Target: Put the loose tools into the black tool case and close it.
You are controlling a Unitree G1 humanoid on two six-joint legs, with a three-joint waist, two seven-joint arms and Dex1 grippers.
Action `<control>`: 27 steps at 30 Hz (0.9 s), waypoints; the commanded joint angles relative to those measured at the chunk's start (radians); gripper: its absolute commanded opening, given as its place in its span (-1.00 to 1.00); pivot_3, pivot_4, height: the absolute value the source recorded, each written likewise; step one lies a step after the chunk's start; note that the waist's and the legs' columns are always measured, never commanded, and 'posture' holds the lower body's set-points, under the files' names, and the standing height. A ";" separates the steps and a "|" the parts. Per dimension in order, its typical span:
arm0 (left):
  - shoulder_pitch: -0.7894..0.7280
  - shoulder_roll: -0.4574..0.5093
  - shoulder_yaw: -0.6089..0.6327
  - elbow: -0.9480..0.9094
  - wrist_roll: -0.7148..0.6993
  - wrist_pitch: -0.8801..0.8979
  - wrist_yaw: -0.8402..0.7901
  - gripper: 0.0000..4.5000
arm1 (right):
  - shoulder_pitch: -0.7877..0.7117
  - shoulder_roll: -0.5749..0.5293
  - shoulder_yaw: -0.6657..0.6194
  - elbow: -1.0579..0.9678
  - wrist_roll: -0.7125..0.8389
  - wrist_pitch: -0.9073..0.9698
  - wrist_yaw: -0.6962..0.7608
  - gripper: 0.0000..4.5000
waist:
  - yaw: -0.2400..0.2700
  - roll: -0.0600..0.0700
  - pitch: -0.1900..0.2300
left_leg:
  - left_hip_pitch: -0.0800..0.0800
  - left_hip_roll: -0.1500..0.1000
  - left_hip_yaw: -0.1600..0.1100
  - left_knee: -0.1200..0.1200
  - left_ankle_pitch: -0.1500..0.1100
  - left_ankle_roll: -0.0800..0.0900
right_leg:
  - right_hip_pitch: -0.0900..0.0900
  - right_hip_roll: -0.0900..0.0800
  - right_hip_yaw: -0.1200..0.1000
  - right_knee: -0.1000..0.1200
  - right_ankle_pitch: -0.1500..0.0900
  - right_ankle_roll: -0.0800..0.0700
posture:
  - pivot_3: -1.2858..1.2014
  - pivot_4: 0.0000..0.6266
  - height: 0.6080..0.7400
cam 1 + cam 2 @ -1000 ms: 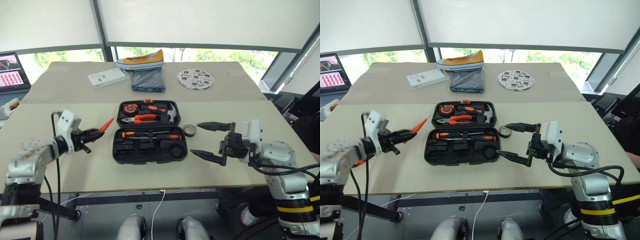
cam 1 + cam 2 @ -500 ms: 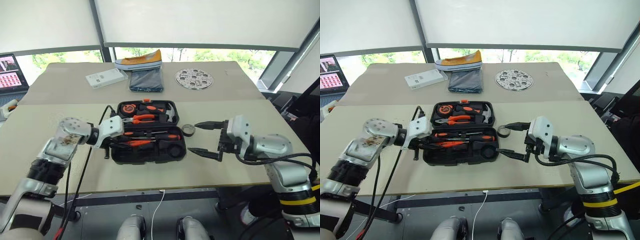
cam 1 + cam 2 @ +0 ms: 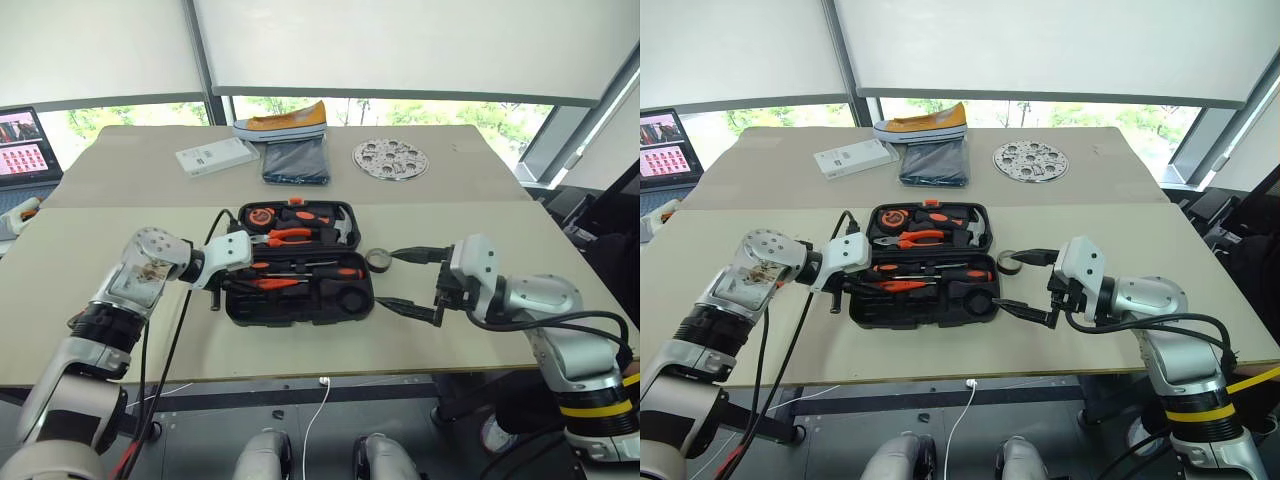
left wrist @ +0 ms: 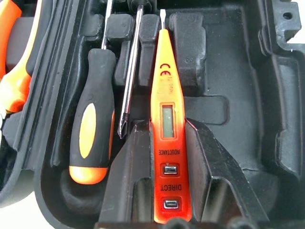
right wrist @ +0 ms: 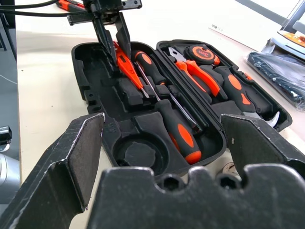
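The black tool case (image 3: 300, 318) lies open mid-table, with pliers, hammer and tape measure in its far half. Two screwdrivers (image 3: 300, 268) rest in its near half. My left gripper (image 4: 164, 123) is shut on the small all-orange screwdriver (image 4: 167, 119), held low over the moulded slots at the near half's left end, beside a black-and-orange handle (image 4: 90, 129). The right wrist view shows that screwdriver (image 5: 126, 67) angled down into the case. My right gripper (image 3: 390, 280) stands open and empty just right of the case. The small black tape roll (image 3: 378, 260) lies on the table by its upper finger.
At the table's far side lie a white box (image 3: 215, 156), a dark folded cloth (image 3: 296, 160) with a shoe (image 3: 282, 121) behind it, and a round perforated metal disc (image 3: 390, 158). A laptop (image 3: 25, 145) stands at far left.
My left gripper carried the orange screwdriver from beside the case's left side rightward and down over its near half, rolling the wrist. The right gripper has barely moved and stays open.
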 commanded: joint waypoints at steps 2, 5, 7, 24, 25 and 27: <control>-0.026 0.006 -0.027 0.035 0.049 -0.050 -0.034 -0.80 | 0.001 0.003 -0.008 -0.019 0.010 -0.013 -0.001 1.00 | -0.002 0.000 0.000 | 0.000 0.000 0.000 0.000 0.000 0.000 | 0.000 0.000 0.000 0.000 0.000 0.000 | 0.03 -0.52 1.00; -0.038 -0.007 -0.041 0.063 0.071 -0.069 -0.032 -0.80 | 0.006 0.008 -0.006 -0.010 0.007 -0.020 0.003 1.00 | -0.002 0.000 0.000 | 0.000 0.000 0.000 0.000 0.000 0.001 | 0.000 0.000 0.000 0.001 0.000 0.001 | 0.03 -0.52 1.00; -0.044 -0.011 -0.056 0.076 0.094 -0.069 -0.032 -0.80 | 0.012 0.009 -0.005 -0.007 0.007 -0.022 0.007 1.00 | -0.002 0.000 0.000 | 0.000 0.000 0.000 0.000 0.000 0.001 | 0.000 0.000 0.000 0.001 0.000 0.001 | 0.03 -0.52 1.00; -0.009 -0.038 0.056 0.078 0.000 -0.080 -0.036 0.08 | 0.022 0.019 0.000 0.013 0.013 -0.018 0.018 1.00 | -0.005 0.001 0.000 | 0.003 -0.001 -0.001 0.001 0.000 0.001 | 0.001 0.000 0.001 0.003 -0.001 0.000 | 0.03 -0.52 1.00; -0.005 -0.040 0.077 0.073 -0.019 -0.105 -0.032 0.23 | 0.026 0.018 0.000 0.011 0.016 -0.016 0.021 1.00 | -0.006 0.001 0.000 | 0.002 0.000 -0.002 0.001 0.000 0.001 | 0.001 0.001 0.001 0.002 -0.001 0.000 | 0.03 -0.52 1.00; 0.002 -0.043 0.117 0.055 -0.065 -0.110 -0.037 0.38 | 0.034 0.014 0.001 0.006 0.024 -0.004 0.031 1.00 | -0.005 0.000 0.000 | 0.001 0.000 -0.001 0.001 0.003 0.008 | 0.000 0.001 0.002 0.003 0.001 0.003 | 0.03 -0.52 1.00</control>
